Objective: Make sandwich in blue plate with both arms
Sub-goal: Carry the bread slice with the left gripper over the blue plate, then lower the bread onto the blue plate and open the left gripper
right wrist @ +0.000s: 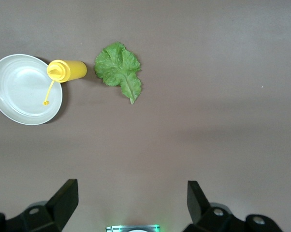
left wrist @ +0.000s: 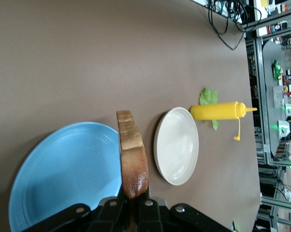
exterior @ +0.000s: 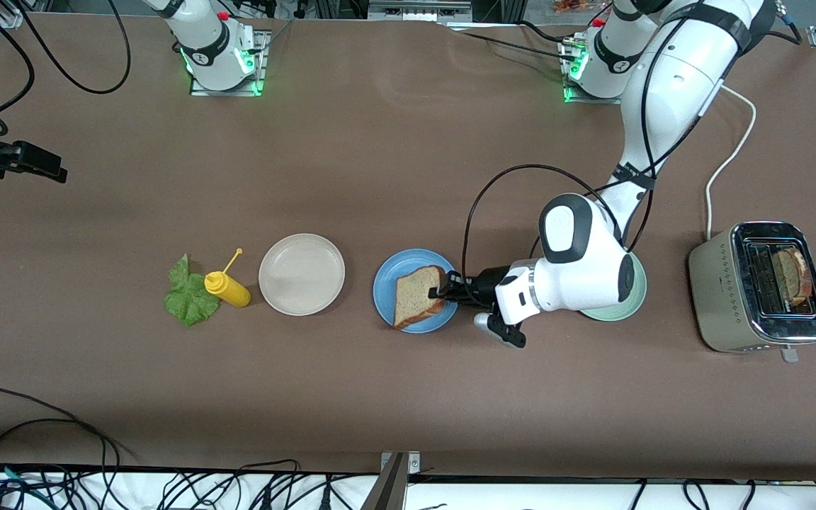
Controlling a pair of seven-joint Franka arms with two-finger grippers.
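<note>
My left gripper is clamped on a square, brown-speckled toast slice over the round matte blue plate; my right gripper stands apart.

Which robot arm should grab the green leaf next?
Probably the right: its open tool hangs free in view of the crinkly green lettuce leaf, while the left tool grips the brown toast slice.

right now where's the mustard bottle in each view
Front view: the mustard bottle lies between the lettuce leaf and the beige-white plate.
Left wrist view: the bottle lies beside the plate.
Right wrist view: it lies between plate and leaf.
Shared landmark: the beige-white plate.
</note>
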